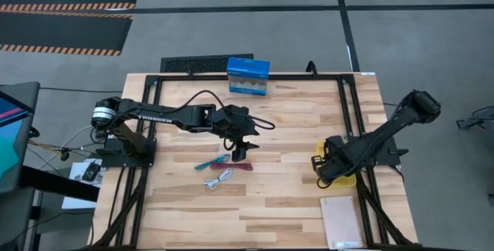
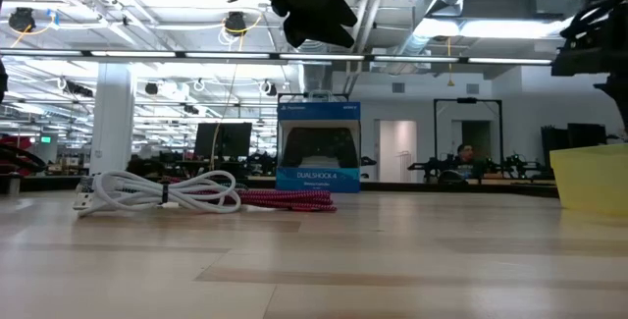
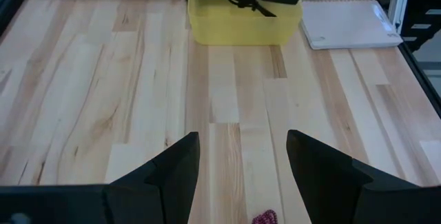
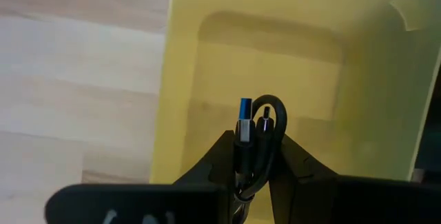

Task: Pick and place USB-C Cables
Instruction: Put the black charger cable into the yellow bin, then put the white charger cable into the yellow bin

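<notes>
Three coiled cables lie flat on the table's middle: teal (image 1: 207, 163), maroon-red (image 1: 241, 167) and white (image 1: 219, 178). In the low view the white cable (image 2: 157, 193) lies in front of the maroon-red one (image 2: 291, 199). My left gripper (image 1: 241, 150) hovers open above the maroon-red cable, whose tip (image 3: 264, 218) shows below the fingers (image 3: 180, 172). My right gripper (image 4: 256, 165) is shut on the black cable (image 4: 260, 131) over the yellow bin (image 4: 303, 65), at the table's right (image 1: 345, 180). My right gripper pinches the black cable bundle between its two fingers, across the coil's lower part (image 4: 253, 156). The looped end and the blue-tipped plug (image 4: 245, 117) stick out past the fingertips. The bundle is lifted clear above the bin's floor.
A blue box (image 1: 248, 76) stands at the table's far edge, behind the cables. A spiral notebook (image 1: 341, 222) lies at the near right corner, beside the yellow bin (image 3: 241, 27). Bare wood stretches between the cables and the bin.
</notes>
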### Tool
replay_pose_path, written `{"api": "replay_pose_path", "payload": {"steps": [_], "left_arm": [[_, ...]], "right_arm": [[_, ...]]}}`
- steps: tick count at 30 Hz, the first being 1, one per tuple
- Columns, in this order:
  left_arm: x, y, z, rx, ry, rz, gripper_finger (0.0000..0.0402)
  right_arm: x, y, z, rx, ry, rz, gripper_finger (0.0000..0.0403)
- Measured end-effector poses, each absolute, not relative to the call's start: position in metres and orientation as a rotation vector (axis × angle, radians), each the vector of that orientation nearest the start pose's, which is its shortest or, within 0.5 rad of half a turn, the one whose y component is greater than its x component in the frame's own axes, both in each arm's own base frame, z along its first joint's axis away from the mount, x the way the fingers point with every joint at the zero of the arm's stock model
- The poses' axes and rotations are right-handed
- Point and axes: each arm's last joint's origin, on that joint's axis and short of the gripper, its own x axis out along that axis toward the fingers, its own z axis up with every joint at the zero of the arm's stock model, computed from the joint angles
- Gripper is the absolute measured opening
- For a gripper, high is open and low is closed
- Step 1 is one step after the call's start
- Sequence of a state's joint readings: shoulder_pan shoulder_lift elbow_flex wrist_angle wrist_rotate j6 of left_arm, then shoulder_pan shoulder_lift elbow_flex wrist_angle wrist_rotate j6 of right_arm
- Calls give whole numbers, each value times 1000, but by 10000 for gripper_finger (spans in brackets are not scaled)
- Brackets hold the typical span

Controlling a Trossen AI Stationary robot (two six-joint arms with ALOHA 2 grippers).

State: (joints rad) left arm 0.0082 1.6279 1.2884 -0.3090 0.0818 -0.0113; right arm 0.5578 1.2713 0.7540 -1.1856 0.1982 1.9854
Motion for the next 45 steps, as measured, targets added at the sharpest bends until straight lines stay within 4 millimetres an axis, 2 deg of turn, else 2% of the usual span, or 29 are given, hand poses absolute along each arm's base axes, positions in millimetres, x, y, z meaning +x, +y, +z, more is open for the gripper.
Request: {"api": "replay_pose_path", "payload": {"steps": [16,25,37,45], "left_arm": [[363,1,284,-38,649,-68,206],[363,1,284,-36,648,-69,206],[363,1,283,-29,653,-71,206],[362,1,282,-30,670,-71,206]], "right_arm": [[163,94,169,831,1154,-1259,62],[164,94,166,810,1157,-1267,63],[164,94,166,811,1156,-1265,125],[165,95,166,810,1161,-1238,140]]}}
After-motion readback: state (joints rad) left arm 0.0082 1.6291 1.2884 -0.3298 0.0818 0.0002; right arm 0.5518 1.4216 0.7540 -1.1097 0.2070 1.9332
